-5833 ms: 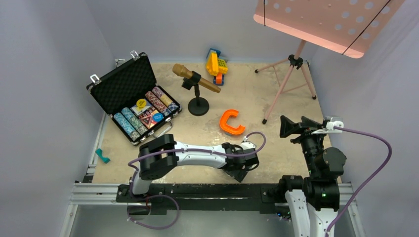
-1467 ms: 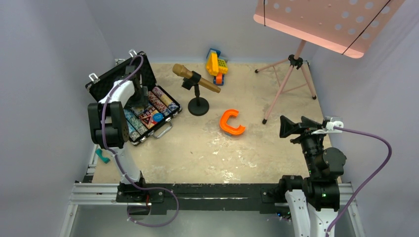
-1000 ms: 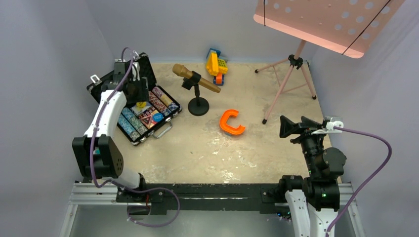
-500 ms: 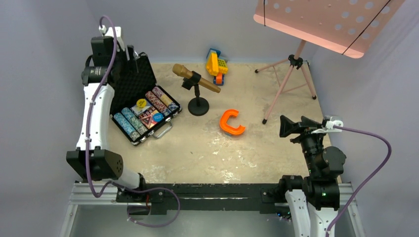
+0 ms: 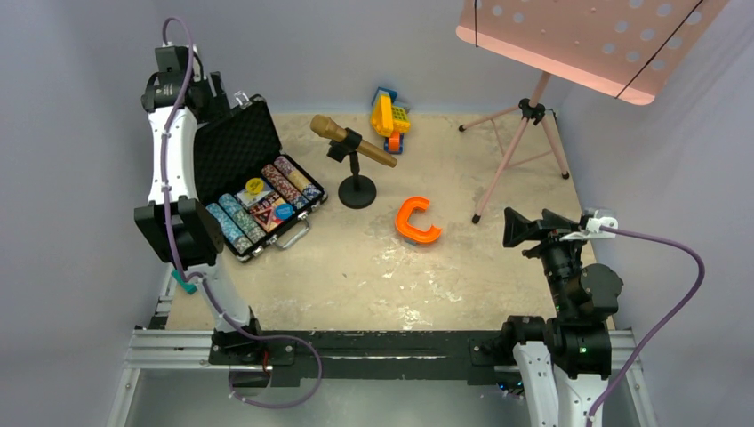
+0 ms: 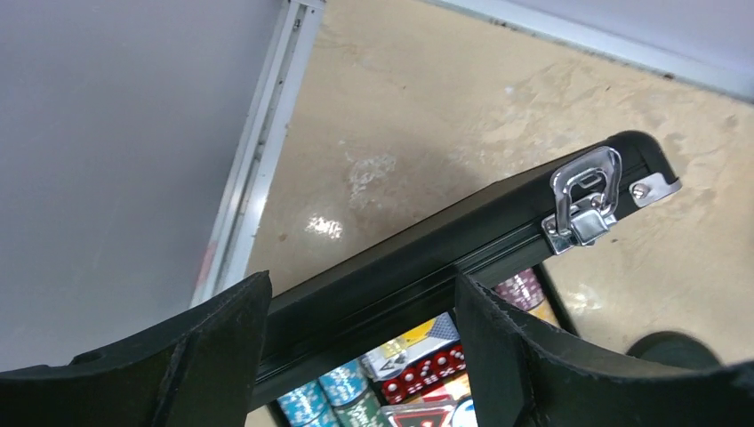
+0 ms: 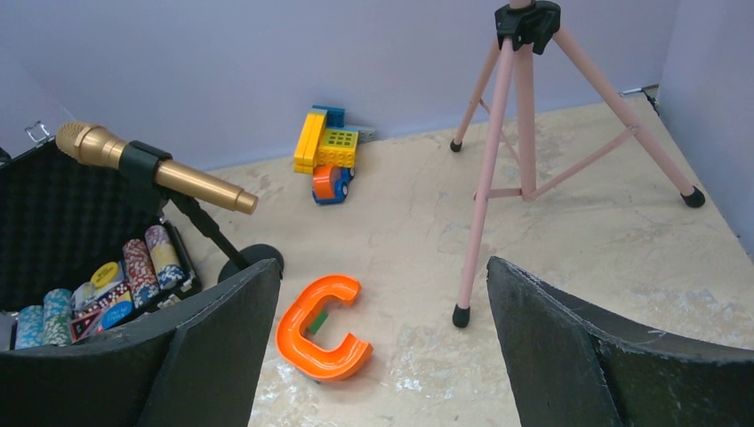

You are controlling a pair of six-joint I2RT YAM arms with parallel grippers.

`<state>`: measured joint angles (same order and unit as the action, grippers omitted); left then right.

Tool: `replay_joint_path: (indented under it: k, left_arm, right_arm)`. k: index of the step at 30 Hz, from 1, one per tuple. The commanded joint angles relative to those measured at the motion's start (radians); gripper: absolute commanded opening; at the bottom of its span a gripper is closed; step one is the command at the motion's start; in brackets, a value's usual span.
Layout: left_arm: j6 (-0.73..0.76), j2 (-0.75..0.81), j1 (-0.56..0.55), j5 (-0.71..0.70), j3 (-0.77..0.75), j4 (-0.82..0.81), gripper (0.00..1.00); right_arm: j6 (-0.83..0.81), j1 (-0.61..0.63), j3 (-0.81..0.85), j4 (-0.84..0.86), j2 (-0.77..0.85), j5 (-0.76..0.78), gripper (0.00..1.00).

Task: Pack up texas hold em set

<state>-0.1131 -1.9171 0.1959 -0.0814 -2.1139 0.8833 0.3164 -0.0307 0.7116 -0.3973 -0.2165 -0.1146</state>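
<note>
Movement is all on the left side: a few moments ago the left arm lay low across the middle of the desk (image 5: pixel 373 276), then it swung over to the case (image 5: pixel 236 147), and now it reaches high up behind the lid. The left tool (image 6: pixel 363 277) has its two fingers spread wide apart and holds nothing. It hangs right over the top edge of the lid, close to one silver latch (image 6: pixel 582 200), and I cannot tell if it touches the lid. The case sits at the far left corner of the desk, wide open, with its lid standing up and leaning back a little. Inside are the chip rows (image 5: pixel 233 222), the red dice (image 6: pixel 418 378), the yellow button (image 5: pixel 255 187) and the blue button (image 5: pixel 283 212), all in their spots. So the packing looks nearly done, and I think the arm has gone there to push the lid down and shut the case. The latches would need snapping after that. The right tool (image 7: pixel 382 271) has not moved at all; it is open too, holds nothing, and waits on the right side, well apart from the case. The orange C piece (image 5: pixel 416 221) lies on the desk in the same place.
</note>
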Motion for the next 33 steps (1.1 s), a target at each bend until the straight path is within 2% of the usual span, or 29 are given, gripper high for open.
replay_joint_path:
  k: [1, 16, 26, 33]
  left_arm:
    - [-0.051, 0.023, 0.044, 0.076, -0.023, -0.002, 0.79]
    - [-0.097, 0.049, 0.051, 0.270, 0.207, -0.069, 0.78]
    - [-0.217, 0.211, 0.039, 0.409, 0.511, -0.189, 0.77]
    - [-0.248, 0.427, 0.020, 0.520, 0.731, -0.260, 0.77]
  right_arm:
    - [-0.013, 0.005, 0.006, 0.020, -0.010, 0.015, 0.91]
    - [-0.014, 0.005, 0.008, 0.014, 0.003, 0.009, 0.90]
    - [-0.008, 0.006, 0.008, 0.014, 0.017, 0.003, 0.90]
    - [-0.005, 0.007, 0.011, 0.011, 0.026, 0.005, 0.91]
